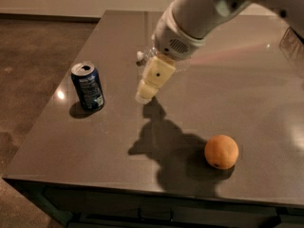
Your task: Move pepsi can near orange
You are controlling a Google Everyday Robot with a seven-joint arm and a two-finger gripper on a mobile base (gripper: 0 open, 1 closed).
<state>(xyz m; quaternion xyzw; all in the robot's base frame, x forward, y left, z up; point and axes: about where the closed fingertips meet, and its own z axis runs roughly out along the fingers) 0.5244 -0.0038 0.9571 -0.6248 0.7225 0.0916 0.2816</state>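
The pepsi can [88, 86] stands upright on the left part of the dark table [95, 141]; it is dark blue with a silver top. The orange [221, 151] lies at the front right of the table, far from the can. My gripper [144, 94] hangs above the middle of the table, just right of the can and apart from it. It holds nothing that I can see. The white arm reaches in from the upper right.
A clear plastic water bottle [144, 56] lies behind the gripper, mostly hidden by the arm. The table's left and front edges drop to a brown floor [33, 65]. A black wire basket sits at the far right edge.
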